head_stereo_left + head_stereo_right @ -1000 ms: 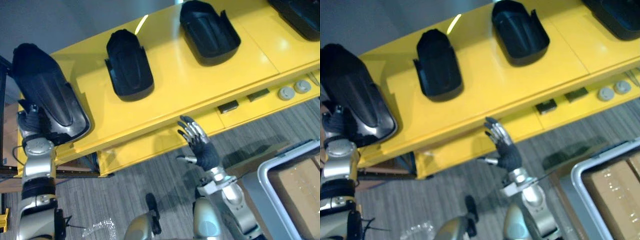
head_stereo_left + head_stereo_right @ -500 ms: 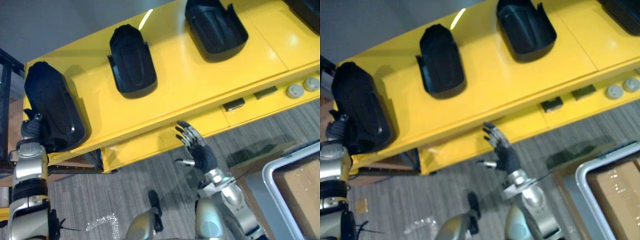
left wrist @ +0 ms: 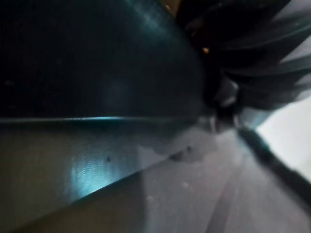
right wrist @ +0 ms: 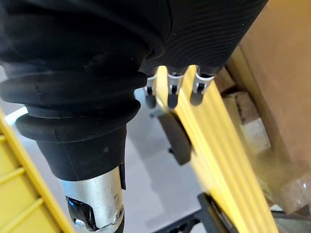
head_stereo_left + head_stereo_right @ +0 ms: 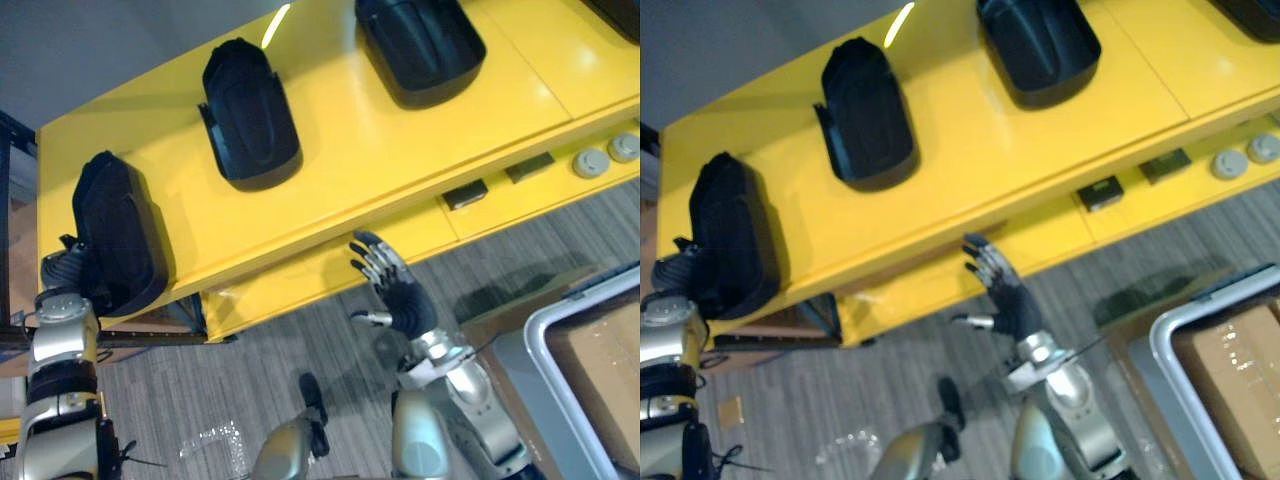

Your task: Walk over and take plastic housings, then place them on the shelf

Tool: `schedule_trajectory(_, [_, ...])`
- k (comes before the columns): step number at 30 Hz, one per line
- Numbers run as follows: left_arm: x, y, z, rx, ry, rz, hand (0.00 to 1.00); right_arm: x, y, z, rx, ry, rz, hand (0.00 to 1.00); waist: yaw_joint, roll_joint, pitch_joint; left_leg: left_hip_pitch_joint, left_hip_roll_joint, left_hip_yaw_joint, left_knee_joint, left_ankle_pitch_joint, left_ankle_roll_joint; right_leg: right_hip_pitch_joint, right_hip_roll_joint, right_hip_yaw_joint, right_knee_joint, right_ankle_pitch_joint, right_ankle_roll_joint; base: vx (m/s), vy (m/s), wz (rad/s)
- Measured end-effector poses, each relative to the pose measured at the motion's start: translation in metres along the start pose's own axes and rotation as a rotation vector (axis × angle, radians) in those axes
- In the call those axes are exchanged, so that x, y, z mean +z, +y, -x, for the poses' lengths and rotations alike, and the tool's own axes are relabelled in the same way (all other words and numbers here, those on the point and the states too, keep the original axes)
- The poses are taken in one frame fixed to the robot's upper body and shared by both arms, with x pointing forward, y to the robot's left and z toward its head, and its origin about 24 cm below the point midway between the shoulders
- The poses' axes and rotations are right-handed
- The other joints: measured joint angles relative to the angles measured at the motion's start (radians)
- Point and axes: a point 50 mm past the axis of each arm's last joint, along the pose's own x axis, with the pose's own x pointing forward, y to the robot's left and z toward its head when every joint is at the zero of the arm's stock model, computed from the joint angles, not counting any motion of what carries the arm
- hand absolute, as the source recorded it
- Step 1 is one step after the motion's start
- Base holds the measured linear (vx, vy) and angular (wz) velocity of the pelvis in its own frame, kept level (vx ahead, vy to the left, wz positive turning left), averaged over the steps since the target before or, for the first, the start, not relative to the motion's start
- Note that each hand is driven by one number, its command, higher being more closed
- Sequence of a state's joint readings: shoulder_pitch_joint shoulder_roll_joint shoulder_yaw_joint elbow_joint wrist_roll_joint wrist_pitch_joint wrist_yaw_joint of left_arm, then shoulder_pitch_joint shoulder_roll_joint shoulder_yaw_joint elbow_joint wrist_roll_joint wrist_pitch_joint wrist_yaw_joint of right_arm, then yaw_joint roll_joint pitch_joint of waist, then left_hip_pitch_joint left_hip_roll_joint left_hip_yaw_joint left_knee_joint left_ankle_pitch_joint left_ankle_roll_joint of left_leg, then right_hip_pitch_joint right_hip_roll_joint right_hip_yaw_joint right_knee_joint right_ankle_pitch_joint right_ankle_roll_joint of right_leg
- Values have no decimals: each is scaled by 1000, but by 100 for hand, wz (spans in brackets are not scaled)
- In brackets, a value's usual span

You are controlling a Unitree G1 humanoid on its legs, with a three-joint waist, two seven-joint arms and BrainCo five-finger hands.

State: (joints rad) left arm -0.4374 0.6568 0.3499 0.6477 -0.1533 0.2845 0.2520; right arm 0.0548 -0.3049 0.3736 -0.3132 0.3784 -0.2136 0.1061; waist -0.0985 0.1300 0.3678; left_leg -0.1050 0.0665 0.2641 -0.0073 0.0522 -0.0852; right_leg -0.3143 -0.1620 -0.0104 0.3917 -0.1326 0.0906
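Observation:
Four black plastic housings lie on the yellow shelf (image 5: 380,150). The leftmost housing (image 5: 118,232) rests at the shelf's left end, close to the front corner. My left hand (image 5: 63,272) is pressed against its near end, partly behind it. In the left wrist view that housing (image 3: 87,58) shows as a dark curved surface very close. A second housing (image 5: 250,115) lies in the middle and a third housing (image 5: 420,45) farther right. My right hand (image 5: 400,295) is held up, open and empty, just below the shelf's front edge.
A lower yellow ledge carries small black blocks (image 5: 462,193) and round grey pieces (image 5: 590,160). A grey tote (image 5: 560,330) with cardboard inside stands at the lower right. Crumpled clear plastic (image 5: 215,440) lies on the grey carpet.
The leftmost housing has come down from a raised, tilted hold onto the shelf's left end. The camera has shifted a little. My right hand stays where it was.

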Motion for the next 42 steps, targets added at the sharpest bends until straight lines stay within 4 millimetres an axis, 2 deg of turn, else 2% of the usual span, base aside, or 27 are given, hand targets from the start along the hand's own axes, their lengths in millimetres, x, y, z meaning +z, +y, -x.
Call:
schedule_trajectory(6, [-4,5,1,127,39,32,0,-2,0,2,-7,10,-5,0,0,0,0,1,0,0,0,1,1,0,-1,-1,3,0,0,0,0,0])
schedule_trajectory(10, [0,12,2,271,32,60,0,-4,0,5,-18,20,-10,0,-1,-2,-1,2,0,-1,0,2,1,3,-2,-3,4,0,0,0,0,0])
schedule_trajectory(13, [16,19,2,394,-23,159,0,-7,-1,9,-41,36,-16,0,-4,-5,-3,7,0,-9,-1,3,1,14,-3,-13,2,0,0,19,-8,7])
schedule_trajectory(15, [39,23,7,486,-141,248,0,-13,-1,14,-54,68,-26,0,-7,-12,-6,39,0,-11,-9,3,1,48,-3,-18,-5,0,0,17,-1,2])
schedule_trajectory(18, [59,29,12,576,-263,328,0,-18,-1,17,-65,84,-33,0,-11,-22,-12,52,0,-11,-13,3,1,68,-2,-20,-22,1,1,0,0,0])
schedule_trajectory(25, [71,28,18,613,-377,379,0,-41,-3,31,-106,190,-54,0,-20,-60,-64,80,7,-11,-20,2,1,116,8,-22,-66,14,8,17,-1,0])
schedule_trajectory(28, [87,22,25,563,-489,393,0,-43,-1,34,-116,190,-60,0,-22,-67,-88,89,9,-17,-21,2,0,143,9,-37,-103,23,10,0,4,5])
schedule_trajectory(30, [105,15,36,486,-609,412,0,-45,-3,36,-124,195,-42,0,-22,-68,-103,93,10,-24,-24,2,0,162,17,-45,-128,37,9,14,-5,7])
schedule_trajectory(31, [118,13,47,424,-705,436,0,-46,-3,36,-132,190,-32,0,-21,-69,-106,108,11,-30,-32,2,0,185,26,-46,-150,49,10,0,0,0])
schedule_trajectory(34, [125,2,87,241,-918,472,0,-47,-4,39,-152,191,-4,0,-23,-60,-160,131,11,-31,-51,2,1,223,29,-49,-200,69,14,51,12,-3])
schedule_trajectory(36, [111,-14,125,93,-992,504,0,-43,-11,39,-177,165,49,0,-23,-52,-193,158,11,-36,-65,1,1,265,28,-62,-239,78,18,67,25,6])
schedule_trajectory(38, [91,-24,151,-12,-988,526,0,-38,-19,38,-223,128,66,0,-19,-48,-210,178,12,-40,-70,0,3,303,31,-73,-270,87,21,50,16,11])
schedule_trajectory(39, [73,-25,165,-44,-954,520,0,-33,-25,36,-255,100,80,0,-5,-46,-226,184,15,-40,-70,-5,3,322,38,-77,-296,97,18,10,5,4])
schedule_trajectory(42, [54,-23,179,-75,-922,499,0,-27,-33,32,-294,62,125,0,20,-49,-234,192,20,-65,-70,-6,3,369,43,-113,-343,109,17,-16,-16,19])
